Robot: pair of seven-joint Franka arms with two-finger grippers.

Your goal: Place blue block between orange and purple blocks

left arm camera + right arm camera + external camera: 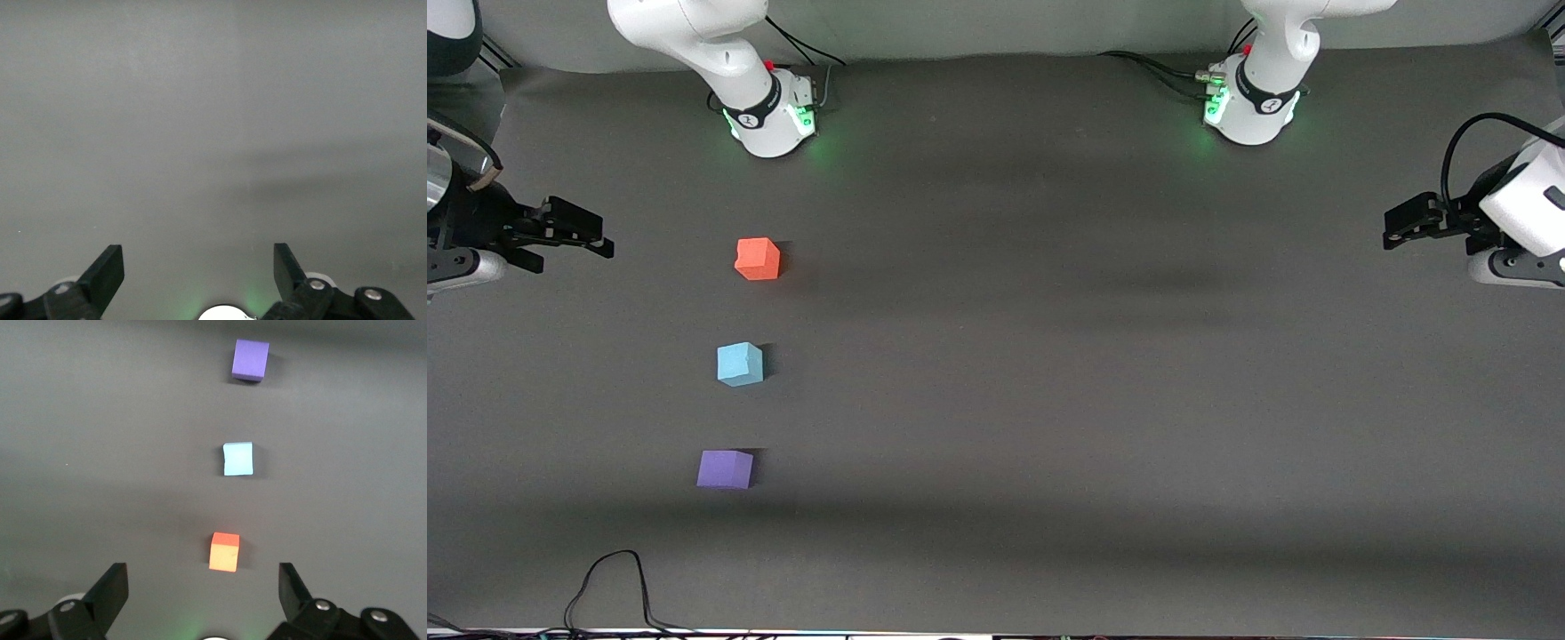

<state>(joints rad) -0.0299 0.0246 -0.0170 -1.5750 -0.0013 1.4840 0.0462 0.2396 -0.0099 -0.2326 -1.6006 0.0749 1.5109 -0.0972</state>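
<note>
The blue block (740,364) sits on the dark tabletop (1103,373) between the orange block (758,259), farther from the front camera, and the purple block (725,469), nearer, all toward the right arm's end. The right gripper (591,233) and the left gripper (1396,227) each wait over their own end of the tabletop, jaws wide and empty.

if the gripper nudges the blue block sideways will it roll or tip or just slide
The blue block would probably slide: it is a cube resting flat on the dark table, with nothing round to roll on. Its matte faces look grippy, so a high nudge might tip it. A dented edge hints at soft, light foam.
</note>
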